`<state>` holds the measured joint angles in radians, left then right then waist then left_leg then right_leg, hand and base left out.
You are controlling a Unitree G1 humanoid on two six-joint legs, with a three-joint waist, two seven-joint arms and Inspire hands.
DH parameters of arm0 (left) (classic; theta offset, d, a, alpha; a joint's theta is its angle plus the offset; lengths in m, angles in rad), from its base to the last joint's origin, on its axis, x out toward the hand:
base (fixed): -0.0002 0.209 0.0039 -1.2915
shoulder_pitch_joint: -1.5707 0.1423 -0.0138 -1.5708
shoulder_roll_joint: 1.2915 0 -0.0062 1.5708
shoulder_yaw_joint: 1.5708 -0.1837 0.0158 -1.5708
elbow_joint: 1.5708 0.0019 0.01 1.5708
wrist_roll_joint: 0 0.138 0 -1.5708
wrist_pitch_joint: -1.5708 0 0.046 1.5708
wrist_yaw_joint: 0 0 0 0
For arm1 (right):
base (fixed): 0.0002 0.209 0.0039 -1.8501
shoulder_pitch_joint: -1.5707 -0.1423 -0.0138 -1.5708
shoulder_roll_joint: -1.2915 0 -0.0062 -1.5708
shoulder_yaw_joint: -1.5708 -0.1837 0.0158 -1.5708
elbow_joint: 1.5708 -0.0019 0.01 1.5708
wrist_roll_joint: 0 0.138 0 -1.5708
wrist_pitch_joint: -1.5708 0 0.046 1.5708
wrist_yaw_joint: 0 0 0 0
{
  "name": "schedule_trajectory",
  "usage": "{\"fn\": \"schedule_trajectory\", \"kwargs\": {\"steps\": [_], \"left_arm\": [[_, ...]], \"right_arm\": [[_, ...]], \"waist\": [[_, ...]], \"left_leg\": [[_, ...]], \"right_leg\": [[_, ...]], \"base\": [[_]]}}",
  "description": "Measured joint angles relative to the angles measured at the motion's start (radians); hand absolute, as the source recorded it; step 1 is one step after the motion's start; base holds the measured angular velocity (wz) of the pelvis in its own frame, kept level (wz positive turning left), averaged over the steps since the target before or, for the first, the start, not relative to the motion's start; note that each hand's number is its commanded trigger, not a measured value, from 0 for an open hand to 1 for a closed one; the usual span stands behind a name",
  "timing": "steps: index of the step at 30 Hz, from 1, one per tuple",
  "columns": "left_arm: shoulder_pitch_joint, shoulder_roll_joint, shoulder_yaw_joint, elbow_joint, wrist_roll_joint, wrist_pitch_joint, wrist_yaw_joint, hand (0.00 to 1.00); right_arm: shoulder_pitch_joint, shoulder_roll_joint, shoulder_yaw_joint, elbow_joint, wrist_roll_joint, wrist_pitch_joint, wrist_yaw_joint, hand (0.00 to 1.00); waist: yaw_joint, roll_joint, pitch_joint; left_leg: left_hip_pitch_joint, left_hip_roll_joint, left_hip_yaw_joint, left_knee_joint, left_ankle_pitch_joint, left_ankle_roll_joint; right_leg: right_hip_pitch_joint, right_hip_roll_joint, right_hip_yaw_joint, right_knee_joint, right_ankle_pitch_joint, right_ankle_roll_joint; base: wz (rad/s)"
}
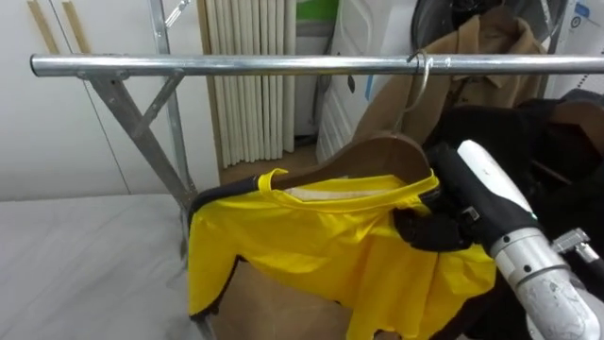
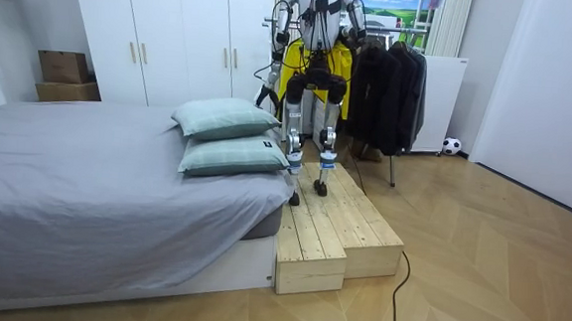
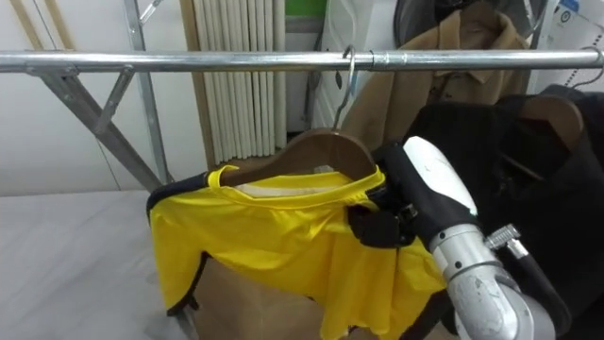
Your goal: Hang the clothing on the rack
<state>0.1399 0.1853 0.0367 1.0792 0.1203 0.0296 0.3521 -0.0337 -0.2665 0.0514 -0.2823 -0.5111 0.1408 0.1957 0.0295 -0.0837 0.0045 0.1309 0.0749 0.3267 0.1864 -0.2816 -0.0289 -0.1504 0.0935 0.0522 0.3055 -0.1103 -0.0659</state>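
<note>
A yellow shirt (image 1: 311, 236) with dark trim hangs on a brown wooden hanger (image 1: 377, 156). The hanger's metal hook (image 1: 420, 68) sits over the silver rail (image 1: 236, 65) of the clothes rack. My right hand (image 1: 429, 227) comes in from the lower right and is curled on the shirt's right shoulder at the hanger's end. In the room view I stand on a wooden platform (image 2: 337, 228) facing the rack, the yellow shirt (image 2: 294, 66) in front of me. My left hand (image 2: 269, 78) shows small beside my body, at the room view's left.
Black coats (image 1: 538, 151) hang on the rail right of the shirt, with a tan coat (image 1: 472, 57) behind them. The rack's slanted brace (image 1: 142, 123) stands at left. A grey bed (image 2: 96, 179) with two pillows lies beside the platform.
</note>
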Motion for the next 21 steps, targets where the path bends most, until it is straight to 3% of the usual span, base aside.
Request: {"fn": "schedule_trajectory", "kwargs": {"steps": [7, 16, 21], "left_arm": [[0.018, 0.0, 0.004, 0.001, 0.0, -0.009, -0.012, 0.0], [0.054, 0.001, 0.067, 0.0, 0.072, -0.016, -0.01, 0.0], [0.055, 0.001, 0.068, -0.001, 0.15, -0.031, -0.008, 0.0]], "right_arm": [[0.0, 0.0, -0.003, -0.001, 0.006, -0.01, 0.0, 1.0], [-0.001, -0.015, -0.02, 0.0, 0.007, -0.012, 0.012, 1.0], [-0.003, -0.039, -0.02, 0.0, 0.005, -0.017, 0.037, 1.0]], "waist": [[0.008, 0.0, -0.0001], [0.042, 0.0, 0.001], [0.077, -0.02, -0.0011]], "left_leg": [[0.005, 0.002, -0.005, 0.0, 0.0, 0.0], [0.002, 0.002, -0.028, 0.001, 0.0, 0.0], [0.004, 0.004, -0.035, 0.004, 0.0, 0.0]], "right_leg": [[0.013, -0.003, -0.006, -0.015, 0.003, 0.002], [0.021, -0.008, -0.031, -0.018, 0.003, 0.002], [0.033, -0.008, -0.037, -0.031, 0.003, 0.002]], "base": [[0.01], [0.08], [0.04]]}}
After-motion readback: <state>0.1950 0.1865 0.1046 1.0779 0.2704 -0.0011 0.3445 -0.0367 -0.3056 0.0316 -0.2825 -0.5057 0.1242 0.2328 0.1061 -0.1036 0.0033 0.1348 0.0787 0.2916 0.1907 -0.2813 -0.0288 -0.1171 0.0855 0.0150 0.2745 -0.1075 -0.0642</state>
